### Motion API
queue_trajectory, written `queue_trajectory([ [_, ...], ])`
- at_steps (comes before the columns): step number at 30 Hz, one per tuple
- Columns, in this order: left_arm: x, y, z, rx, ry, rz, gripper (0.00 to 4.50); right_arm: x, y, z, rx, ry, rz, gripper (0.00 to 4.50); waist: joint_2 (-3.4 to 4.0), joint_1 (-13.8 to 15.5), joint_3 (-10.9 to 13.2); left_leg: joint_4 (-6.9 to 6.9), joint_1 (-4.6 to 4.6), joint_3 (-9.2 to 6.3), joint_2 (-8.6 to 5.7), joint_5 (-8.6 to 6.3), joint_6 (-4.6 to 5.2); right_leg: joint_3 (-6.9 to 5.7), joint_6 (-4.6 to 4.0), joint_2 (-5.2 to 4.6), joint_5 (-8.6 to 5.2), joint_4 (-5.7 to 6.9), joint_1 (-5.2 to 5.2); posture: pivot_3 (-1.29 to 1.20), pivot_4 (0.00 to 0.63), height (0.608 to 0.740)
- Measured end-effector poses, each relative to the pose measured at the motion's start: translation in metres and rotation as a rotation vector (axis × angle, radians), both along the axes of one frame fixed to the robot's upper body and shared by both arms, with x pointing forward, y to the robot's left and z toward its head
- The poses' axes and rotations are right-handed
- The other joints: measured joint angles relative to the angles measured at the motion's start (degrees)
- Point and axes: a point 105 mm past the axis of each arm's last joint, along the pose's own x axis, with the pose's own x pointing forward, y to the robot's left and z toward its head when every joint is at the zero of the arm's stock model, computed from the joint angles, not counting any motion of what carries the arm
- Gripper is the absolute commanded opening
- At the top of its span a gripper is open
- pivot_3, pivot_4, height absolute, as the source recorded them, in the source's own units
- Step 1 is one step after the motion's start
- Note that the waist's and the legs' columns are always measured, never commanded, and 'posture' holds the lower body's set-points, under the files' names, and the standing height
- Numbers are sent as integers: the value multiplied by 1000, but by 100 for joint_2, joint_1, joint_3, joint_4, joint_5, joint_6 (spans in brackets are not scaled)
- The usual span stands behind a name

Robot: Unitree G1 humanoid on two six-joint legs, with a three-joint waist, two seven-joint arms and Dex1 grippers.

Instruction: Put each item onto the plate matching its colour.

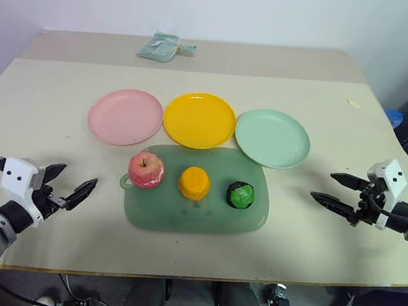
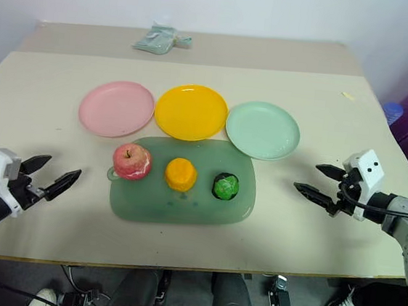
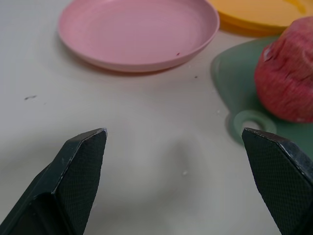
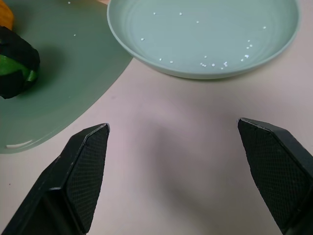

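Three toy fruits are sitting in a row on the green board, and I am holding both grippers spread wide and empty.

I am seeing the pink-red apple point(image 1: 147, 170), matte and faintly mottled with a small stem, lying at the ring-handle end of the translucent green board point(image 1: 197, 218); the lumpy orange fruit point(image 1: 194, 183) is resting in the middle and the shiny dark-green fruit point(image 1: 240, 195) at the other end. Beyond the board three smooth, shallow round plastic plates are lining up: the pink plate point(image 1: 124, 116), the yellow-orange plate point(image 1: 199, 120) and the mint green plate point(image 1: 272, 137), whose surface is showing tiny white specks. My left gripper point(image 1: 70, 186) and right gripper point(image 1: 337, 190), with textured black fingers, are hovering over the pale tabletop point(image 1: 50, 93), each well apart from the board.
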Motion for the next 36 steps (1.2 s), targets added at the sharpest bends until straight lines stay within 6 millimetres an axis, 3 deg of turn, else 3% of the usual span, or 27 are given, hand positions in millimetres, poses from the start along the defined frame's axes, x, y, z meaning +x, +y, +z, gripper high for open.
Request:
queue_trajectory([
  [9, 3, -7, 6, -57, -34, 4, 4500, 11, 7, 11, 18, -67, 5, 4271, 0, 38, 0, 6, -1, -5, 0, 0, 0, -1, 0, -3, 0, 0, 5, 0, 150, 740],
  [18, 31, -11, 53, -223, -177, -32, 4500, 15, 23, 9, 60, -115, -17, 4271, 0, 11, -1, 9, 0, -8, -5, 0, 0, -3, 1, 1, 1, 6, 5, 0, 150, 740],
  [23, 40, -34, 64, -225, -173, -185, 4500, 12, 33, 11, 78, -142, -12, 4271, 0, 31, -1, 10, -1, -8, -9, 1, -1, -3, 2, 1, 1, 6, 5, 0, 150, 740],
  [27, 40, -71, 63, -135, -82, -436, 4500, 1, 49, 23, 113, -156, 52, 4271, 0, 22, 0, 11, -1, -8, -10, 0, -1, -3, 1, 4, 1, 6, 6, 0, 150, 740],
  [30, 37, -86, 52, -55, -14, -550, 4500, -11, 61, 31, 140, -145, 117, 4271, 4, -5, 0, 8, 0, -7, -7, 0, 0, -1, 1, 9, 0, 6, 4, 0, 150, 740],
  [36, 48, -95, 25, 93, 75, -624, 4500, -32, 93, 40, 156, -123, 267, 4271, 2, 13, 1, 9, -1, -8, -8, 0, 0, -2, 1, 9, 0, 6, 4, 0, 150, 740],
])
